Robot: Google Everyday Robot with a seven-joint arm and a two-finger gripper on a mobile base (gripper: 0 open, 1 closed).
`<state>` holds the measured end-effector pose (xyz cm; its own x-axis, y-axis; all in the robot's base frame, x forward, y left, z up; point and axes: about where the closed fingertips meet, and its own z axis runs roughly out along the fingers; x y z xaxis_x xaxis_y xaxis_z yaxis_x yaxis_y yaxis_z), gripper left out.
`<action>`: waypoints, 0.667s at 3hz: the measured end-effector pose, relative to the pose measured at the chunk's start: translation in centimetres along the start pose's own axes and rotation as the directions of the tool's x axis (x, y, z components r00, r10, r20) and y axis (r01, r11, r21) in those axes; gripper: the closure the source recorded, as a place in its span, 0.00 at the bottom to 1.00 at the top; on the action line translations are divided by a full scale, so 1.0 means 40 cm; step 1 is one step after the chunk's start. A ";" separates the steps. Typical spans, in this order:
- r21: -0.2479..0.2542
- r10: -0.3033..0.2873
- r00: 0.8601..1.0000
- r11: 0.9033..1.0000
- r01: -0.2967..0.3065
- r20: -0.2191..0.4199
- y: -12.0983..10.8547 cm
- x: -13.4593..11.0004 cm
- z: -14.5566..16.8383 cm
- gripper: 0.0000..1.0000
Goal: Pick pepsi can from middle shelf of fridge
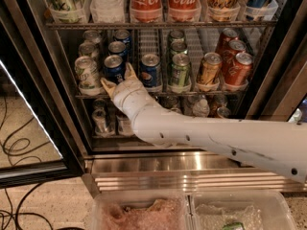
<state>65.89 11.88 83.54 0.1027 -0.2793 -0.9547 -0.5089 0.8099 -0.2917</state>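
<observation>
The fridge (43,99) stands open in front of me. Its middle shelf (192,93) is a wire rack lined with cans. A dark blue pepsi can (114,67) stands at the front of the second lane from the left, with more blue cans behind it and another blue can (150,71) one lane to the right. My gripper (118,79) is at the shelf's front edge, right at the pepsi can's lower part. It is open, with one tan finger (107,86) to the can's left and the other (129,71) to its right. The can stands on the shelf.
Green cans (179,70) and orange-red cans (237,67) fill the lanes to the right, and a pale can (87,74) stands to the left. Coca-Cola cans (146,1) are on the rack above and small bottles (200,107) on the rack below. Clear bins (192,212) are on the floor in front.
</observation>
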 end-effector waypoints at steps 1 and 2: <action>0.000 0.000 1.000 1.000 0.000 0.000 0.000 0.000 0.000 0.72; 0.000 0.000 1.000 1.000 0.000 0.000 0.000 0.000 0.000 0.95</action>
<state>65.89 11.88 83.54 0.1027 -0.2793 -0.9547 -0.5089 0.8099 -0.2917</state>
